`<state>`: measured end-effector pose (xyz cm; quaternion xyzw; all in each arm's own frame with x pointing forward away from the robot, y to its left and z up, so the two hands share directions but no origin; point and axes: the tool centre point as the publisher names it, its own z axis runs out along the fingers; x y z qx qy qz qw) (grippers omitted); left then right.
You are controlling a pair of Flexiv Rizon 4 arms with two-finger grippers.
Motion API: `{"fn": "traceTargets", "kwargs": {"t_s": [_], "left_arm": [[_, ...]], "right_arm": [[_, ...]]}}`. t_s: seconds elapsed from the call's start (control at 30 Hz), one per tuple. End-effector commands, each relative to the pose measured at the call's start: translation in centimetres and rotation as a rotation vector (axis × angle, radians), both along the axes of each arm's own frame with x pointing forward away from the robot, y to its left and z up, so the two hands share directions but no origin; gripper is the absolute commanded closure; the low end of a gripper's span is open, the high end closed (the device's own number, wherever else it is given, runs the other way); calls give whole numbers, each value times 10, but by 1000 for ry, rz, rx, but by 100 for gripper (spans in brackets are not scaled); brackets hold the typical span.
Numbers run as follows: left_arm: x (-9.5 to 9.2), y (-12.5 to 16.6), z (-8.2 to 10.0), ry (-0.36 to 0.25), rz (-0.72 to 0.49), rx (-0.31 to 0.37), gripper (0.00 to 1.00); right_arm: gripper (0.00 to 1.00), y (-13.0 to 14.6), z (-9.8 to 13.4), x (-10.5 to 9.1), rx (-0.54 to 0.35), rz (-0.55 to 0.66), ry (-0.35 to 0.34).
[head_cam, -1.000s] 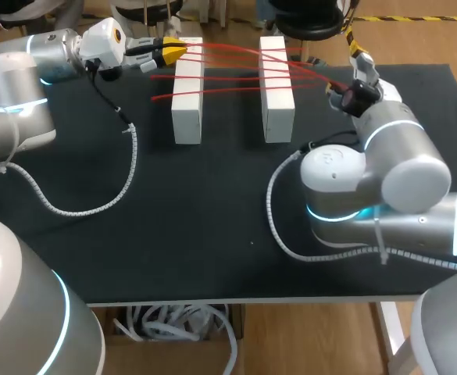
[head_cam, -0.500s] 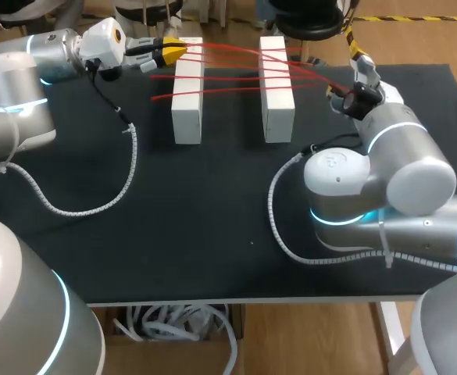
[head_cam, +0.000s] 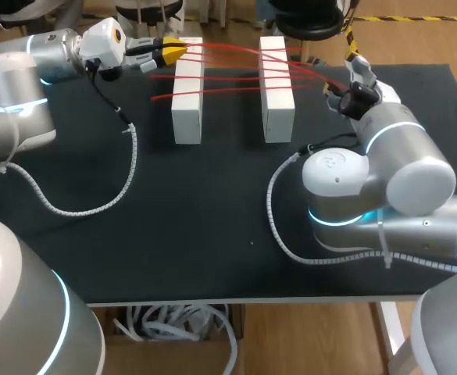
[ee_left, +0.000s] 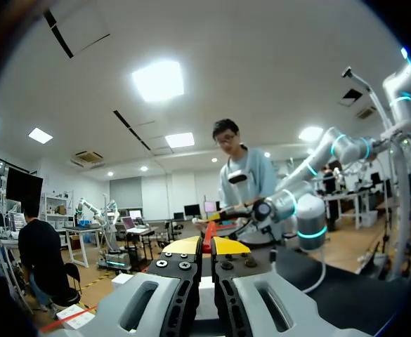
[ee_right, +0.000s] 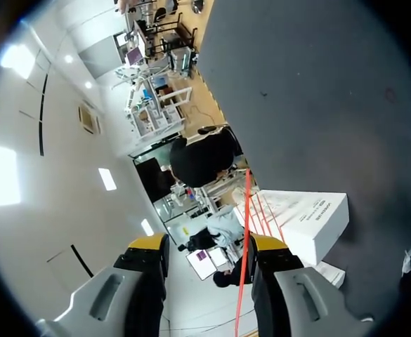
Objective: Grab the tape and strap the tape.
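thin red tape (ee_right: pixel 245 225) strung across two white rectangular blocks (head_cam: pixel 187 113) is pinched beside them by left fingers (ee_left: pixel 183 246); right fingers (ee_right: pixel 149 243) stand apart.

Left gripper (ee_left: pixel 207 246): yellow tips pinched on the red tape (ee_left: pixel 209 230). Right arm (ee_left: pixel 300 214) ahead of it (over the black table (ee_left: pixel 353 295)).

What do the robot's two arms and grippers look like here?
The left arm and right arm are rounded silver-grey tubes with glowing cyan joint rings; a white spiral-wrapped cable loops off each. The left gripper and right gripper have grey bodies, dark fingers and yellow tips.
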<state>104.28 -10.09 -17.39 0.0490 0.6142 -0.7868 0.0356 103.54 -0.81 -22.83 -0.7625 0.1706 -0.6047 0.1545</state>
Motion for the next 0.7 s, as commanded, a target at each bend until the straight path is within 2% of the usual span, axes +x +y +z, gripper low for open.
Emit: {"fn": "traceTargets", "kwargs": {"t_s": [0.03, 0.3, 0.37, 0.53, 0.57, 0.6, 0.7], "left_arm": [[2, 0, -2, -2, -4, -4, 100], [2, 0, -2, -2, -4, -4, 100], [2, 0, -2, -2, -4, -4, 100], [2, 0, -2, -2, -4, -4, 100], [2, 0, -2, -2, -4, -4, 100], [2, 0, -2, -2, -4, -4, 100], [2, 0, -2, -2, -4, -4, 100]], "right_arm": [[50, 2, 2, 1, 0, -2, 3], [53, 3, 1, 1, -6, -2, 7], [57, 2, 0, 1, -9, -3, 9], [74, 1, -2, 1, -15, -4, 13], [83, 1, -2, 1, -16, -3, 14], [100, 1, -2, 1, -18, -3, 15], [100, 1, -2, 1, -23, 0, 17]]}}
